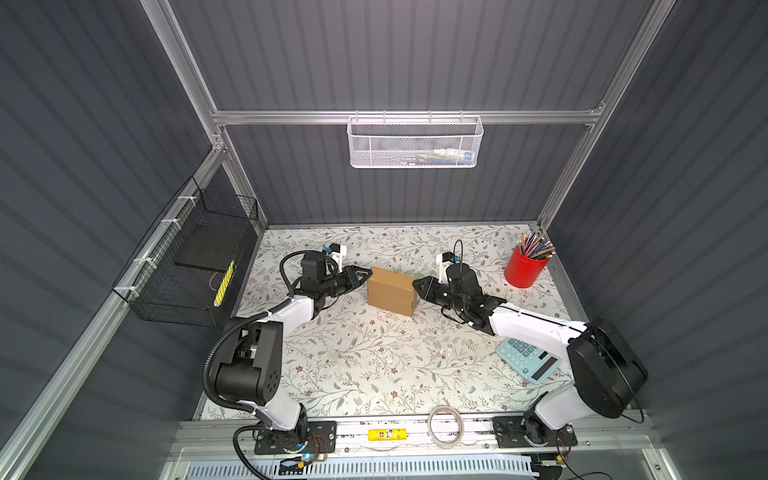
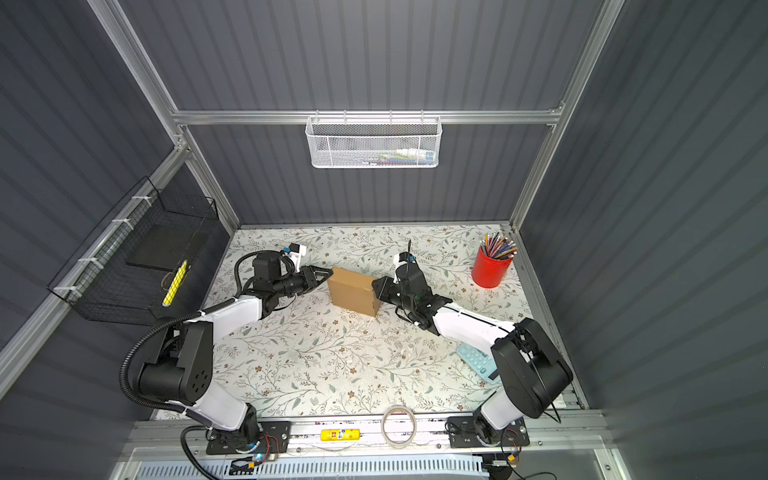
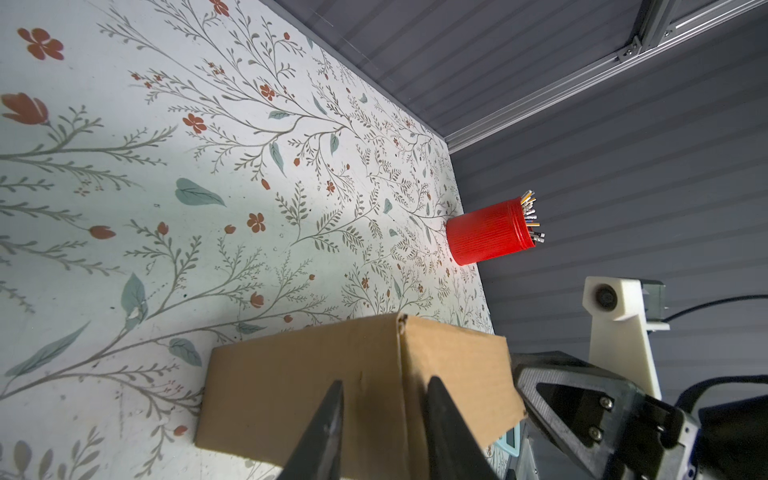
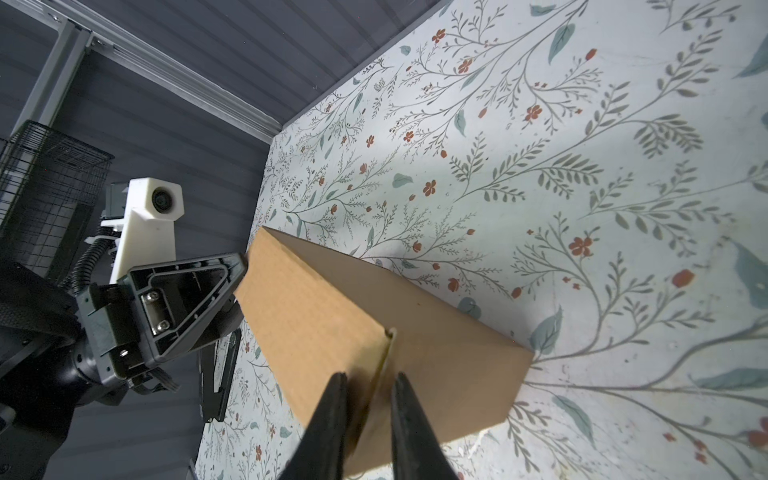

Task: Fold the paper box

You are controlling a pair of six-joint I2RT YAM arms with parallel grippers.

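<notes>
The paper box [image 1: 392, 293] [image 2: 355, 291] is a closed plain brown cardboard box, standing on its long narrow side mid-table with an arm at each end. My left gripper [image 1: 369, 273] [image 2: 331, 272] is at its upper left corner. In the left wrist view the left gripper [image 3: 384, 380] is partly open, its fingers a short way apart astride a corner edge of the paper box [image 3: 291, 382]. My right gripper [image 1: 414, 283] [image 2: 374, 284] meets the upper right corner. In the right wrist view the right gripper [image 4: 369, 376] has its fingers close together, pinching the corner seam of the paper box [image 4: 324, 307].
A red cup of pencils [image 1: 524, 270] stands at the back right. A light blue calculator [image 1: 528, 359] lies under the right arm. A tape roll [image 1: 445, 426] rests on the front rail. A black wire basket [image 1: 187, 266] hangs on the left wall, a white mesh basket [image 1: 415, 143] high behind.
</notes>
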